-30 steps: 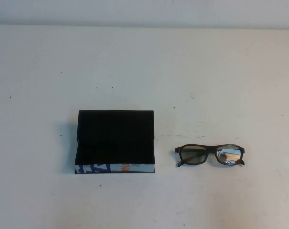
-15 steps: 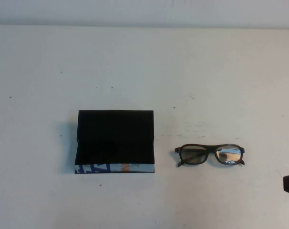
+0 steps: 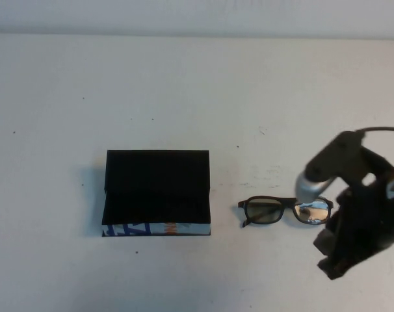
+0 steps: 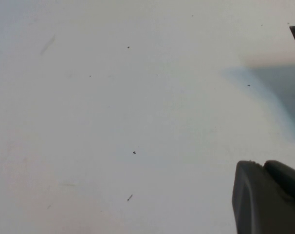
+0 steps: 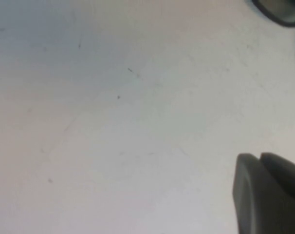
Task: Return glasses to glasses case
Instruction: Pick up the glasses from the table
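Table [image 3: 184, 84] of matte off-white fills the high view, faintly scuffed and dotted with small dark specks, running back to a pale wall along the far edge. Left of centre sits the glasses case [image 3: 157, 188], a black rectangular box with a flat lid of soft, light-absorbing finish and crisp square corners; its near edge is a narrow strip patterned in blue, white and orange. A thin shadow falls beside it on the left. Bare tabletop lies all around it, widest on the far side.

Just right of the case, apart from it, lie the glasses [image 3: 285, 210]: dark rectangular plastic frames, lenses glossy, the right-hand lens throwing back a bright reflection.

The right gripper [image 3: 333, 257] hangs at the right edge, a bulky black arm with a grey cylindrical section that overlaps the outer end of the frame in the high view. Its fingers are closed together and hold nothing; its wrist camera shows two dark fingers [image 5: 267, 192] over bare table, with a curve of the frame at the corner.

The left gripper [image 4: 267, 195] is seen only from its own wrist camera, over empty table near a dark corner of the case; whether it is open I cannot tell.
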### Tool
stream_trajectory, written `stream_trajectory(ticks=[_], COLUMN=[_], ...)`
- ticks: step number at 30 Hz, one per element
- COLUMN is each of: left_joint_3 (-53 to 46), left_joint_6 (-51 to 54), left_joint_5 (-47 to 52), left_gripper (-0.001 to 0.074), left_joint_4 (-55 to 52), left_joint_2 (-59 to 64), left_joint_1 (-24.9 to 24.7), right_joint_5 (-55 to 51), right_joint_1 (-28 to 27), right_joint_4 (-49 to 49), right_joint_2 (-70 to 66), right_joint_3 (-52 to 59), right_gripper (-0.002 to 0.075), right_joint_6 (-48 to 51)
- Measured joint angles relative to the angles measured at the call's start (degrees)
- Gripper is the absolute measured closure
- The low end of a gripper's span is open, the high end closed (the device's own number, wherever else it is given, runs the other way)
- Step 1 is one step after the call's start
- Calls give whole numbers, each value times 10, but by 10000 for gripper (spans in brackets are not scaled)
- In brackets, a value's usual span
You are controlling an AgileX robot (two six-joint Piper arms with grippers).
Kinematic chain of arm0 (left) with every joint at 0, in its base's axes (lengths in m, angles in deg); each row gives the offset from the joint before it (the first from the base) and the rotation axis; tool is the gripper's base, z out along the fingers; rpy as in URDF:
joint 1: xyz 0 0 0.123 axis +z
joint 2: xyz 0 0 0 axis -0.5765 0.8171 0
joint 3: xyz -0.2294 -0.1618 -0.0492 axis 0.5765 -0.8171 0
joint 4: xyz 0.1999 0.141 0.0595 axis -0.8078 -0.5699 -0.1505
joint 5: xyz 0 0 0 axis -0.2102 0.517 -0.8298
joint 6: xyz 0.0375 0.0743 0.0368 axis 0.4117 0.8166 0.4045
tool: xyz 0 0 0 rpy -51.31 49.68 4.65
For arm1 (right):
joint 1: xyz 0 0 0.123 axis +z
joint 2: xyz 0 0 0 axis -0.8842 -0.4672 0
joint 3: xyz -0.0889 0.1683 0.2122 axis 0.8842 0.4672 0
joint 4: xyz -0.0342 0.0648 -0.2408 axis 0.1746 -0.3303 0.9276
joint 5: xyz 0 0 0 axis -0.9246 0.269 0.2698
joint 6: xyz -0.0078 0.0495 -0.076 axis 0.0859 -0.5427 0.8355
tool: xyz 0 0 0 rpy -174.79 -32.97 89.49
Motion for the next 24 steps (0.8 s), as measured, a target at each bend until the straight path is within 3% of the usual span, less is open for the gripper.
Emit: stream_trajectory(ticks=[5, 11, 20, 24], left_joint_3=[0, 0, 0, 0], left_joint_6=[0, 0, 0, 0], left_joint_5=[0, 0, 0, 0], left_gripper=[738, 738, 738, 738], left_joint_4=[0, 0, 0, 0], left_joint_2=[0, 0, 0, 0], left_joint_1=[0, 0, 0, 0], right_joint_5=[-9, -8, 4, -11], right_joint_1=[40, 40, -1, -10], right_joint_4=[73, 100, 100, 92], right_joint_2=[-102, -173, -263, -304], right_joint_3=[-78, -127, -182, -223], right_gripper=[737, 706, 442, 405], right_joint_6=[74, 291, 405, 441])
